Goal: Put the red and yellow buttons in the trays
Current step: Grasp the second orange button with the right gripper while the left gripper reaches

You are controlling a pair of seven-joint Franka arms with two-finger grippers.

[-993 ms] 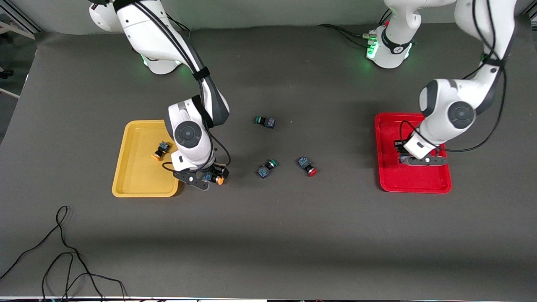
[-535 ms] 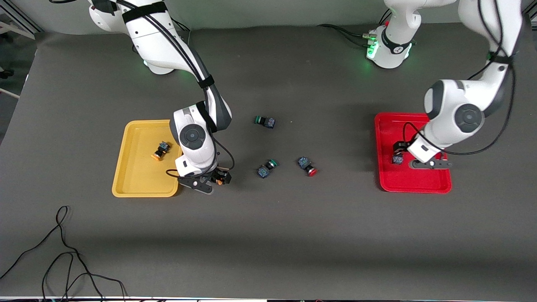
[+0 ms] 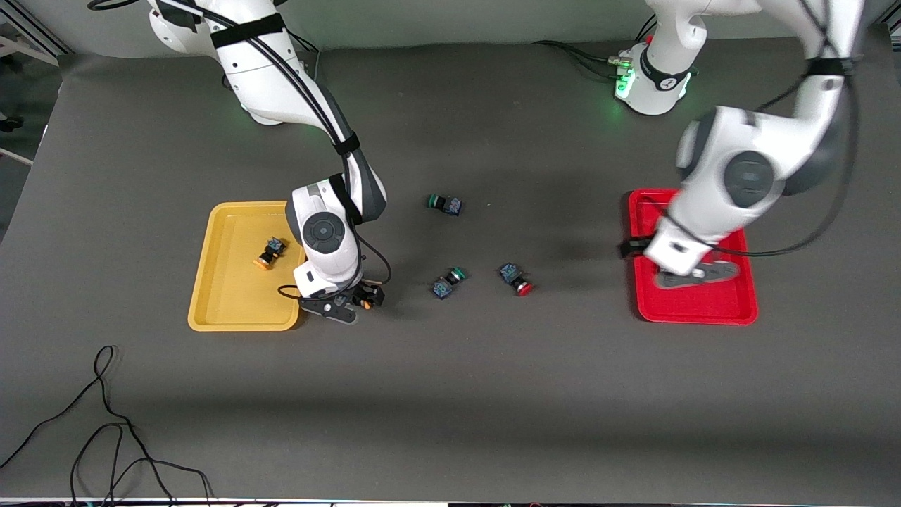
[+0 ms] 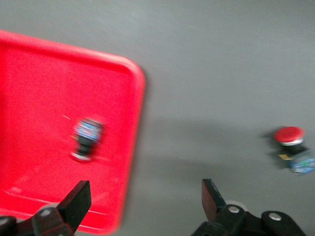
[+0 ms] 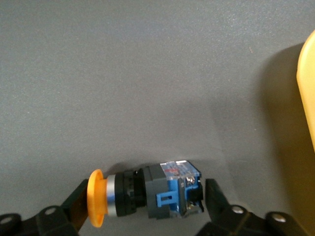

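A yellow-capped button [image 5: 147, 196] lies on its side on the table, just beside the yellow tray [image 3: 225, 296]. My right gripper [image 5: 146, 194] is open and down around this button [image 3: 364, 301]: one finger touches the cap and a thin gap remains at the other. Another yellow button [image 3: 268, 253] lies in that tray. My left gripper [image 4: 146, 201] hangs open and empty over the red tray's [image 4: 39, 98] rim on the side toward the table's middle. A button [image 4: 87, 140] lies in this tray [image 3: 704, 310], hidden by the arm in the front view. A red-capped button [image 3: 516, 279] lies mid-table.
Two green-capped buttons lie mid-table, one [image 3: 448, 282] beside the red-capped button and one [image 3: 445, 204] farther from the front camera. A black cable [image 3: 105, 422] curls near the table's front edge at the right arm's end.
My left gripper opened, left its button in the red tray, and rose toward the tray's inner rim. My right gripper settled around the yellow button and its fingers began to narrow.
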